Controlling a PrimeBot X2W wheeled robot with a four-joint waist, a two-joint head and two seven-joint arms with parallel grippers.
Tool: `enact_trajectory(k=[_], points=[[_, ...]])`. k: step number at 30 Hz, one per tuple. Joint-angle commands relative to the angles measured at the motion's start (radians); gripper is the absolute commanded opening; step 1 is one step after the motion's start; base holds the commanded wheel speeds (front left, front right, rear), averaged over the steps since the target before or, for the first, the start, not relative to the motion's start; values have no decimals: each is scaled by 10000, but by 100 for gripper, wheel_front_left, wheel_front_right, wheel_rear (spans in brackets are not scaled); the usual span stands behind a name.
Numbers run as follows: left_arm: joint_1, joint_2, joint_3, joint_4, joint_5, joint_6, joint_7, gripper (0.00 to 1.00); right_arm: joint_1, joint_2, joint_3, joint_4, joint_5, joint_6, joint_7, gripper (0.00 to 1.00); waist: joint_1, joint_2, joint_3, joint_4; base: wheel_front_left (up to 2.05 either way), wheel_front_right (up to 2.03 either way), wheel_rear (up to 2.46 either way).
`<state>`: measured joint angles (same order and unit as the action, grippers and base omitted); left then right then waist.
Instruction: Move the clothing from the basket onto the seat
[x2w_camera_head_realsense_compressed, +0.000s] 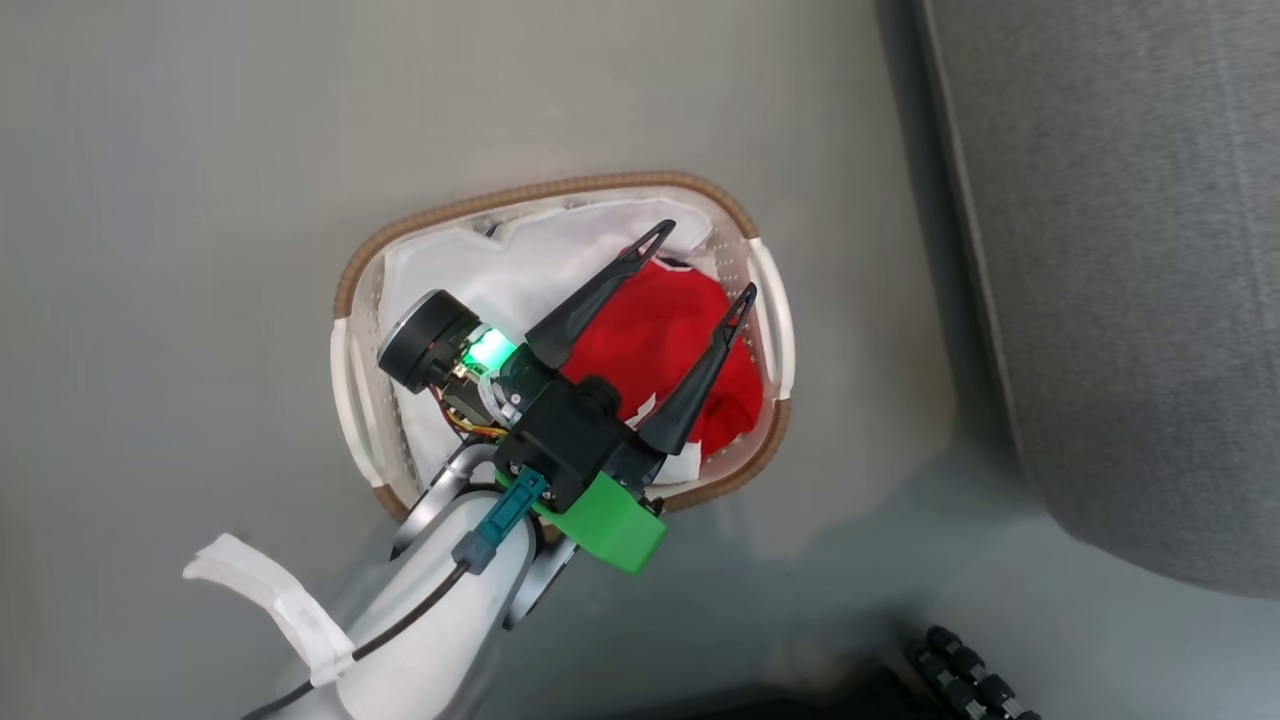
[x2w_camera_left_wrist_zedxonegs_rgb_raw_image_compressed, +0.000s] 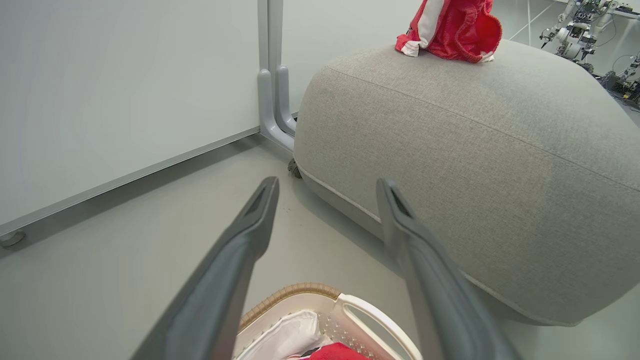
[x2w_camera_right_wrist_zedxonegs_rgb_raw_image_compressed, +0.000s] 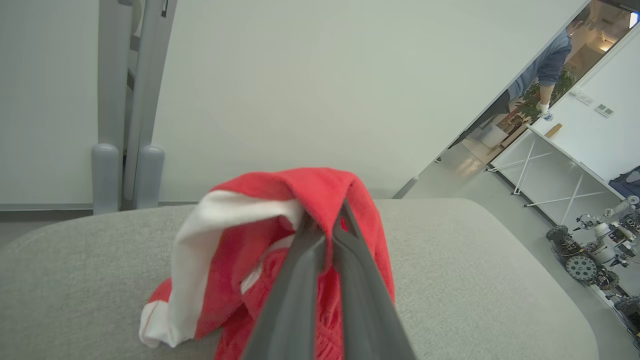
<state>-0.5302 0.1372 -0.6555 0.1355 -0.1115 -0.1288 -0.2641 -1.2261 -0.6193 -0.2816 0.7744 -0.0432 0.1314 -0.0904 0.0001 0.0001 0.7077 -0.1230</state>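
Two sets | left fingers (x2w_camera_head_realsense_compressed: 705, 375) spread over basket (x2w_camera_head_realsense_compressed: 560, 190) | right fingers (x2w_camera_right_wrist_zedxonegs_rgb_raw_image_compressed: 300, 280) clamping clothing (x2w_camera_right_wrist_zedxonegs_rgb_raw_image_compressed: 320, 195) on seat (x2w_camera_right_wrist_zedxonegs_rgb_raw_image_compressed: 475, 280) top

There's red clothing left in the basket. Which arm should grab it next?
Left. The left gripper hangs open directly above the red clothing in the basket, while the right gripper is shut on a second red garment over the seat.

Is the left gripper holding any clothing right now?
No, the left gripper hangs open and empty over the basket, with red clothing lying in it below.
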Motion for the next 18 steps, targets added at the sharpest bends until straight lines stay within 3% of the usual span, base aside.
enact_trajectory(k=[1, 9, 11, 12, 13, 18], points=[[-209, 37, -21, 7, 59, -13, -5, 100, 286, 150, -97, 262, -127, -14, -130, 0, -1, -1, 730, 453, 0, 0, 0], [-213, 93, 11, 113, 18, -12, -5, 100, 797, 847, -581, 1488, -627, -14, -653, 2, -1, -1, 690, 312, 0, 0, 0], [-115, 116, 23, 151, -7, -10, -5, 100, 857, 994, -681, 1662, -695, -14, -761, 23, -1, -1, 591, 262, 0, 0, 0], [-65, 126, 28, 167, -23, -6, -5, 100, 914, 1105, -715, 1723, -748, -14, -836, 49, -1, -1, 538, 236, 0, 0, 0], [-11, 131, 49, 181, -39, 2, -5, 100, 970, 1247, -741, 1792, -784, -14, -914, 100, -1, -1, 466, 201, 0, 0, 0], [137, 178, 267, 199, -121, 91, -5, 100, 1182, 1673, -611, 1787, -869, -14, -1329, 100, -1, -1, 57, 33, 0, 0, 0]])
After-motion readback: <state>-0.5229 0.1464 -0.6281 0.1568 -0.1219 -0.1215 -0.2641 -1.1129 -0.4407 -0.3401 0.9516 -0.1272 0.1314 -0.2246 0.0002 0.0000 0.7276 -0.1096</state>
